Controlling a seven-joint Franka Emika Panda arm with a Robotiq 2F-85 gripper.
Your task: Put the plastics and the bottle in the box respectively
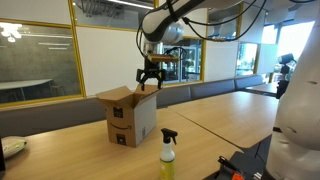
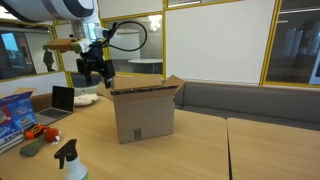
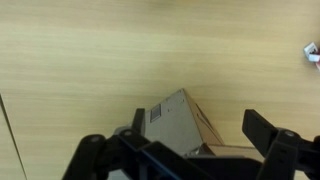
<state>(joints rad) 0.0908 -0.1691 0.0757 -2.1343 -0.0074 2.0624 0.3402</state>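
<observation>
At the left edge of an exterior view, far out to the claw's side and lower than it, a blue packet (image 2: 14,112) lies on the table (image 2: 250,150). An open laptop (image 2: 62,100) sits nearer the claw, also below it. The spray bottle (image 2: 70,160) stands upright on the table, well beneath the claw and apart from it.

My claw (image 2: 95,68) hangs in the air over 1 top edge of the cardboard box (image 2: 145,112), not touching it. The box rests on the table just under the claw and to its right, with its flaps raised.

In the wrist view the 2 fingers (image 3: 262,130) stand spread wide, gripping nothing. A corner of the box shows beneath and between them, with wooden table around it. At the right edge there, well away from the claw, is a small white thing (image 3: 312,52) too small to name. I cannot tell which items are the plastics.
</observation>
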